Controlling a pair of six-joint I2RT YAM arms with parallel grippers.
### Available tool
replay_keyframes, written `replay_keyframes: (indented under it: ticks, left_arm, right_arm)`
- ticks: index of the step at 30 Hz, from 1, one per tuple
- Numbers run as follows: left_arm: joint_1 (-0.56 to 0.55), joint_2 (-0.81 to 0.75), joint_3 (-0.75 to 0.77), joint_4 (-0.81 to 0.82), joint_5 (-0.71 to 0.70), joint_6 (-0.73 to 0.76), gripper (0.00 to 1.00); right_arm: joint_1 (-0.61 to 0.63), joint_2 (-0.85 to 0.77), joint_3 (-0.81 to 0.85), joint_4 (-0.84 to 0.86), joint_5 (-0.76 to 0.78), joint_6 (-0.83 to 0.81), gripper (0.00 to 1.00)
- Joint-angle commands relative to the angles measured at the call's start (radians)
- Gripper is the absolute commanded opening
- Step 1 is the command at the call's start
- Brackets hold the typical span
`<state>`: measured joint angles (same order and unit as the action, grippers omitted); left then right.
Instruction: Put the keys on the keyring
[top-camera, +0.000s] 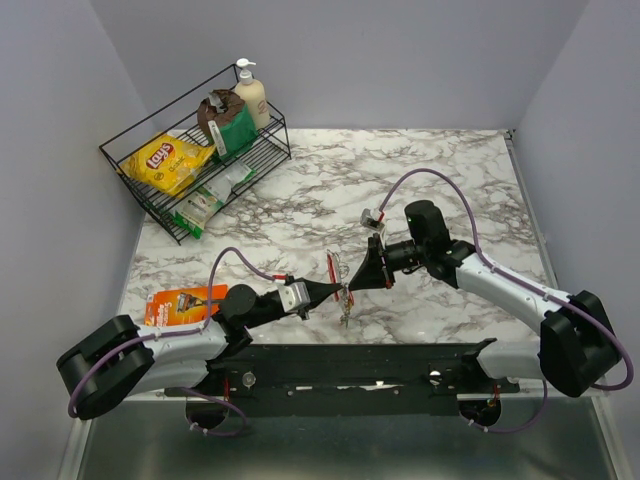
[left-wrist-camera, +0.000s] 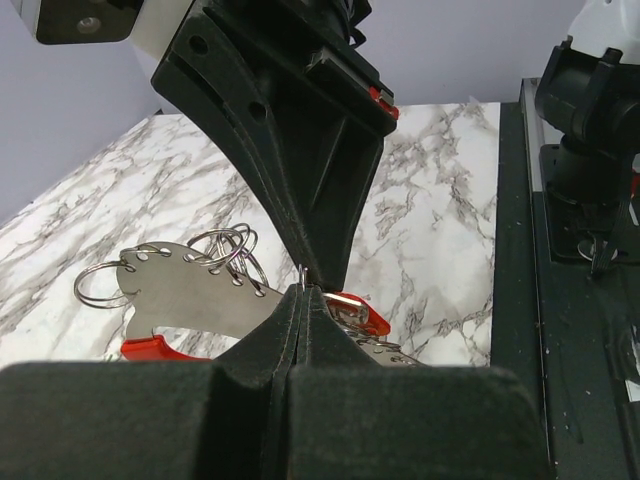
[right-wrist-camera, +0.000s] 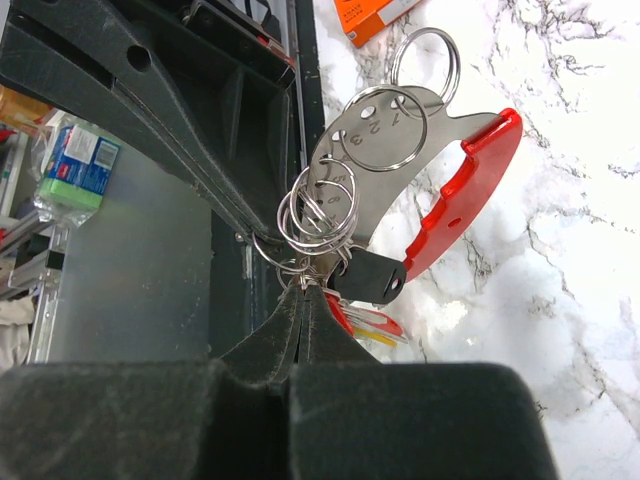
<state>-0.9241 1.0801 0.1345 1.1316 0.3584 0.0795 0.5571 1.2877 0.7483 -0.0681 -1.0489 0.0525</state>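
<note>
The keyring, a red curved loop on a silvery numbered plate, hangs above the marble between the two grippers. Several wire rings are threaded through the plate's holes. Keys with a black head, a red head and a yellow one dangle under it. My left gripper is shut, with a thin wire ring pinched at its tips. My right gripper is shut on a wire ring too. Both sets of tips meet at the same spot. The plate lies behind my left fingers.
A flat orange packet lies by the left arm. A black wire rack at the back left holds a chips bag, a soap bottle and other packets. The black base rail runs along the near edge.
</note>
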Motion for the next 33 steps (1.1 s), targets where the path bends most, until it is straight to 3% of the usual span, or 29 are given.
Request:
replay_keyframes:
  ticks: [1, 15, 20, 24, 33]
  left_arm:
    - [-0.004, 0.003, 0.010, 0.120, 0.045, -0.014, 0.00]
    - [-0.004, 0.090, -0.004, 0.258, 0.057, -0.057, 0.00]
    - [-0.004, 0.098, -0.009, 0.263, 0.048, -0.055, 0.00]
    - [-0.004, 0.086, -0.012, 0.235, 0.042, -0.037, 0.00]
    - [-0.004, 0.061, -0.015, 0.200, 0.028, -0.021, 0.00]
  right_arm:
    - [0.003, 0.001, -0.015, 0.025, 0.001, -0.009, 0.01]
    - [0.001, 0.012, -0.013, 0.022, -0.062, -0.019, 0.02]
    - [0.003, -0.022, -0.024, 0.014, -0.033, -0.017, 0.14]
    - [0.003, -0.051, -0.030, 0.005, -0.008, -0.019, 0.32]
    - [0.003, -0.119, -0.035, -0.028, 0.047, -0.031, 0.56]
